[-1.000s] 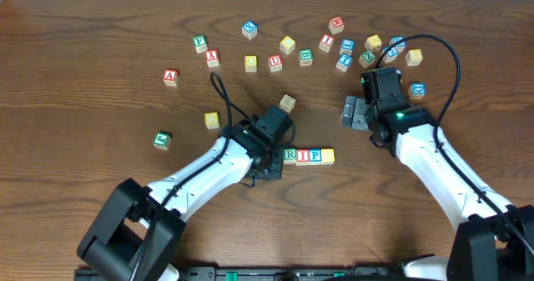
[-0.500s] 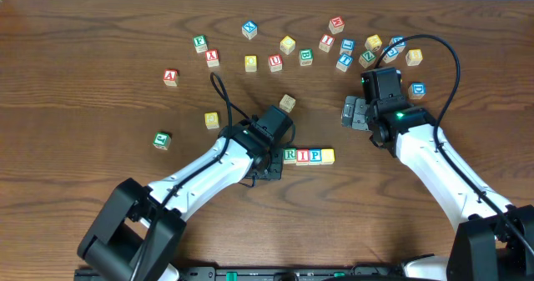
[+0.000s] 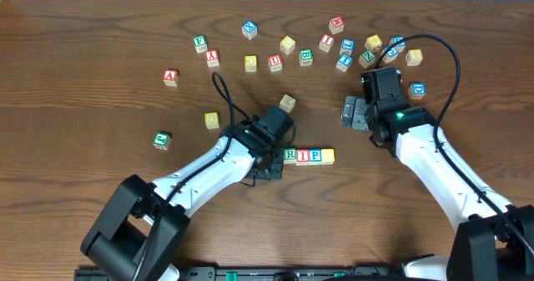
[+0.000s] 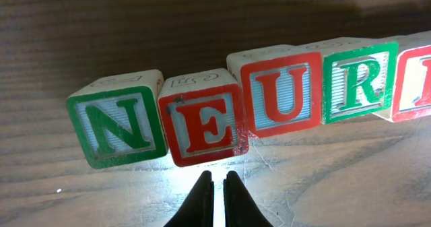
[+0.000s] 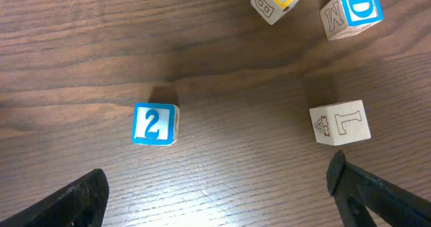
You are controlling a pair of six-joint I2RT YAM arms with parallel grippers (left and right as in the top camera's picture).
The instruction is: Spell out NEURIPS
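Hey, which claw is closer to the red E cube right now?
Left. The left claw, shut, sits just in front of the red E cube. The right claw hangs open well away, by the blue 2 cube.

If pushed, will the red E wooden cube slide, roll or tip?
Likely slides: the red E wooden cube has flat faces, looks rigid. Its close neighbours, green N cube and red U cube, would probably shift too.
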